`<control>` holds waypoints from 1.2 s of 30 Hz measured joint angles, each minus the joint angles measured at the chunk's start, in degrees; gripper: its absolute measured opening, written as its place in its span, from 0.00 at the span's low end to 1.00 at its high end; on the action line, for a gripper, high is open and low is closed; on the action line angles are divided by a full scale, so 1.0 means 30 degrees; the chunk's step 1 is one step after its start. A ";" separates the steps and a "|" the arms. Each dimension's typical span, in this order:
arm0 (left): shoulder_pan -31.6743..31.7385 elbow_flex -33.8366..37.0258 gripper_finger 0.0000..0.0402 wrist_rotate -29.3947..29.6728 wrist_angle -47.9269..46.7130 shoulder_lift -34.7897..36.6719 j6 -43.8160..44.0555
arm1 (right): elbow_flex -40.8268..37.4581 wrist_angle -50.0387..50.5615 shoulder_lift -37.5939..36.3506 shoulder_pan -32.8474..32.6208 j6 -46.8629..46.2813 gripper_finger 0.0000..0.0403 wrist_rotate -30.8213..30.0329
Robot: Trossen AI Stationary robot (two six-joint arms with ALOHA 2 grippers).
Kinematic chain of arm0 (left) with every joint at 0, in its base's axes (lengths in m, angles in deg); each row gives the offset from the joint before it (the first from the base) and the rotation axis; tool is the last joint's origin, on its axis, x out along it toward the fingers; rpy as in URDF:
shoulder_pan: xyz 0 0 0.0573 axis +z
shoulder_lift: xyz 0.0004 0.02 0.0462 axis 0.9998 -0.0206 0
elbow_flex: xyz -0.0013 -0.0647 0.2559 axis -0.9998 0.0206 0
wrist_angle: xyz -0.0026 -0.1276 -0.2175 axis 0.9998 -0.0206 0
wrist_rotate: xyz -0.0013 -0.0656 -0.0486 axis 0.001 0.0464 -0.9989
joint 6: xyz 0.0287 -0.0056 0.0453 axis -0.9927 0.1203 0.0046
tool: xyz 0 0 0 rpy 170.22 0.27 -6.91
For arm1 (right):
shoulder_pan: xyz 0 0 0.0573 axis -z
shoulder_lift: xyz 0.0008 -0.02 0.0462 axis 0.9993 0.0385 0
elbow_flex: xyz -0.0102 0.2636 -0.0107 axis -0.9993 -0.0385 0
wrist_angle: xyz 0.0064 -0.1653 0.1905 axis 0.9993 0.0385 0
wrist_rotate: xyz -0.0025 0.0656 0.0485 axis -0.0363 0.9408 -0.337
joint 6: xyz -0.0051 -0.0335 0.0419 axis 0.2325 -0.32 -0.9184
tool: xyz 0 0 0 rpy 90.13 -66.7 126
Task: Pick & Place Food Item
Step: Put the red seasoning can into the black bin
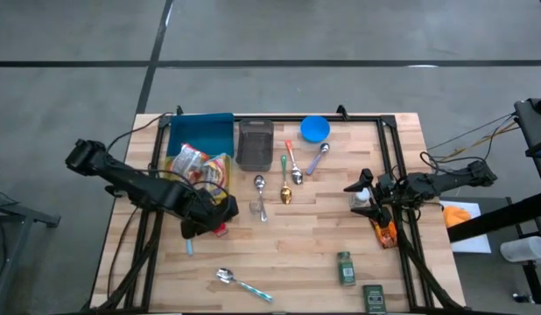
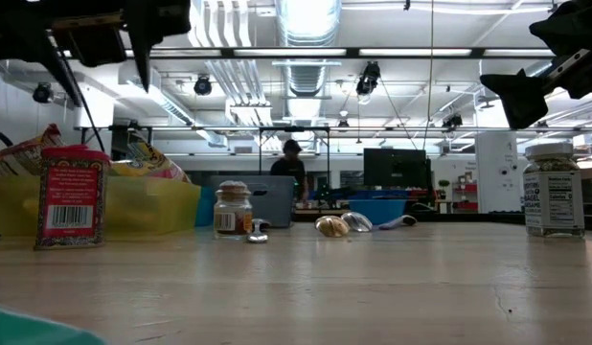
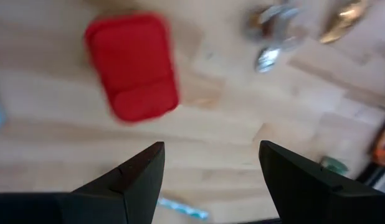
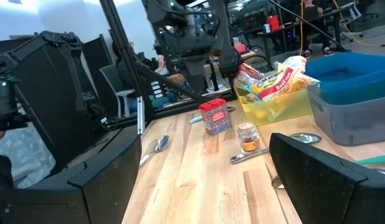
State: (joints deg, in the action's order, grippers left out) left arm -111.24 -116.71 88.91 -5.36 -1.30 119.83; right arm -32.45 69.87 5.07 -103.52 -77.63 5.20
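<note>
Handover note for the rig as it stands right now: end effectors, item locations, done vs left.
Left end effector: open, empty, hovering directly above the red rectangular tin near the table's left side.
Right end effector: open, empty, hanging at the table's right side.
Yellow tray with snack packets sits just behind the tin; small glass spice jar stands near the spoons.
Done: nothing grasped yet.
Left: lower, close on the tin, place it.

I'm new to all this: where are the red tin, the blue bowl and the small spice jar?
red tin (image 3: 133, 66): left wrist view, middle of its lid.
blue bowl (image 1: 315, 129): high view, its inside.
small spice jar (image 2: 233, 213): low view, its glass body.
</note>
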 joint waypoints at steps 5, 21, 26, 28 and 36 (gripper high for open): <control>-0.0008 0.0000 0.66 -0.3177 0.0400 -0.0356 0.1924 | -0.0001 0.0007 0.0012 -0.0007 0.0000 0.87 0.0007; 0.0920 0.0044 0.66 -0.3258 -0.1842 -0.1385 0.1091 | -0.0004 -0.0029 0.0008 -0.0007 0.0000 0.87 0.0007; 0.1348 0.0044 0.66 -0.3193 -0.2027 -0.1661 -0.0119 | -0.0004 -0.0029 0.0012 0.0000 0.0000 0.87 0.0007; 0.1379 0.0044 0.66 -0.3198 -0.2287 -0.1742 -0.0131 | -0.0004 -0.0029 0.0005 -0.0004 0.0000 0.87 0.0006; 0.1399 0.0211 0.66 -0.2746 -0.2545 -0.1778 -0.0154 | 0.0000 -0.0029 0.0008 -0.0003 0.0000 0.87 0.0007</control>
State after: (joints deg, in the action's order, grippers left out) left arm -107.04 -116.07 80.67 -13.00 -6.63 119.36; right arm -32.45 69.78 5.10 -103.53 -77.63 5.22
